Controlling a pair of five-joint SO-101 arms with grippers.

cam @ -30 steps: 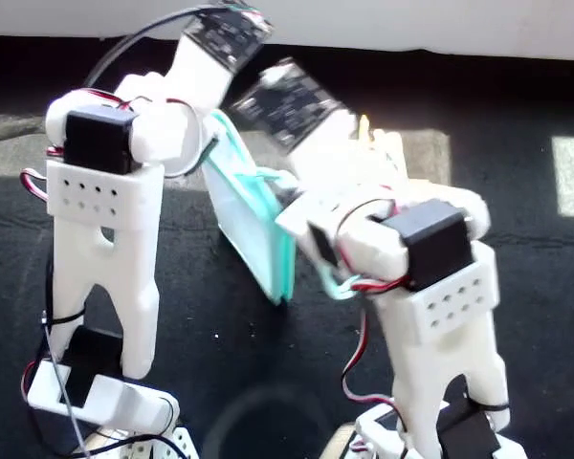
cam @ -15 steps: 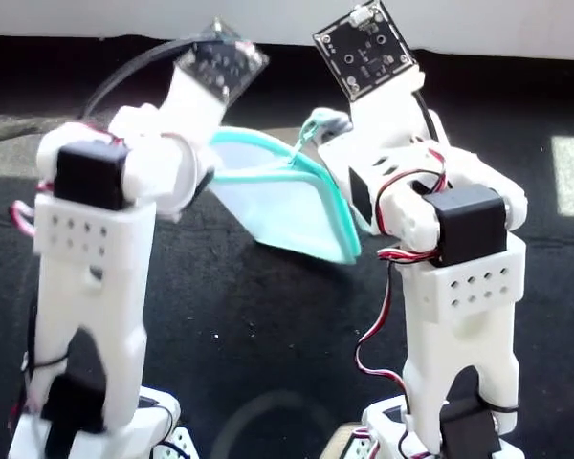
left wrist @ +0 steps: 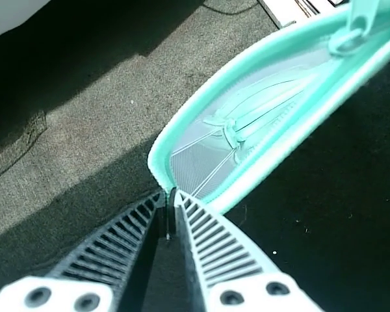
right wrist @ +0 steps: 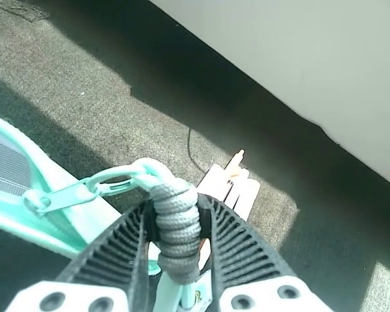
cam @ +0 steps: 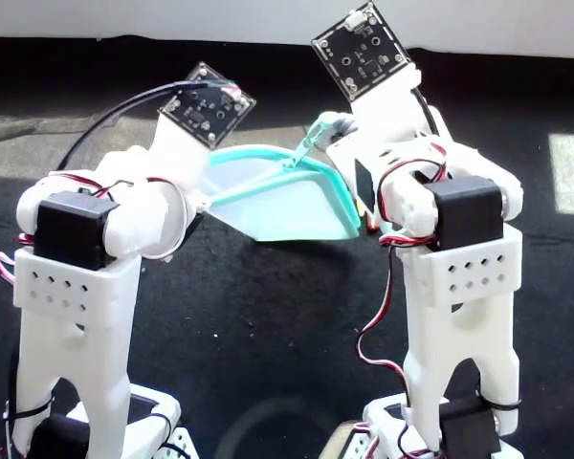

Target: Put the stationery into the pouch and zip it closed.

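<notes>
The left pincer [left wrist: 169,198] clamps the pouch [left wrist: 260,123] by a corner. The right pincer [right wrist: 175,207] pinches its zipper cord [right wrist: 175,229]. The pouch's contents are indistinct.

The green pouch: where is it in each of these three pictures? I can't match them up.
High view: the pouch hangs mid-picture, held up between the two arms.
Left wrist view: the pouch spreads out from the left fingers, which pinch its corner.
Right wrist view: part of the pouch lies beside the right fingers, which grip the grey cord.
Shared landmark: the zipper pull.
</notes>
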